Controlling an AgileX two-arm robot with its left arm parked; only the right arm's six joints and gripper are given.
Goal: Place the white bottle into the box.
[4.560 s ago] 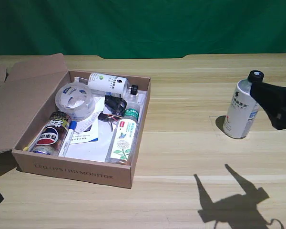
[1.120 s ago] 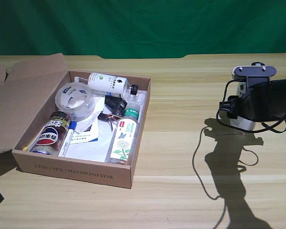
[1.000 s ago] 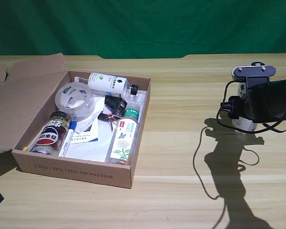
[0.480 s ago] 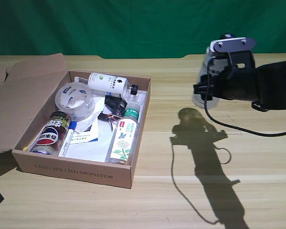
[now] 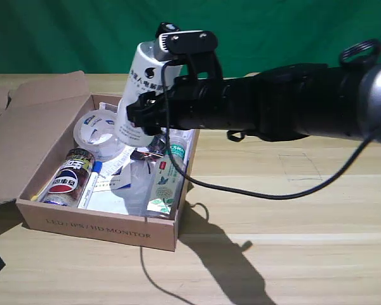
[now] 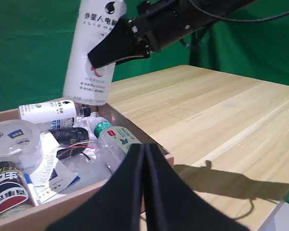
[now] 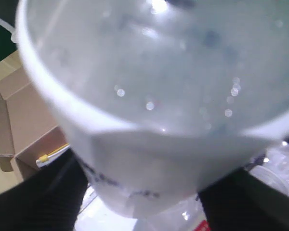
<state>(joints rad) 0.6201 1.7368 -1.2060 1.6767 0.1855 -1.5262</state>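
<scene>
Gripper (image 5: pixel 143 114) clamped on large white cylindrical bottle (image 5: pixel 140 95), hanging upper-centre of frame above brown cardboard box (image 5: pixel 101 227). Remaining: lower, release.

Exterior view faces the box (image 5: pixel 82 219) from above; wrist views close in.

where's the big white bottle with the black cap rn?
In the exterior view, the large white bottle is held in the air by the right gripper, tilted slightly, above the brown cardboard box, over its far-right part near the small white bottle.
</scene>
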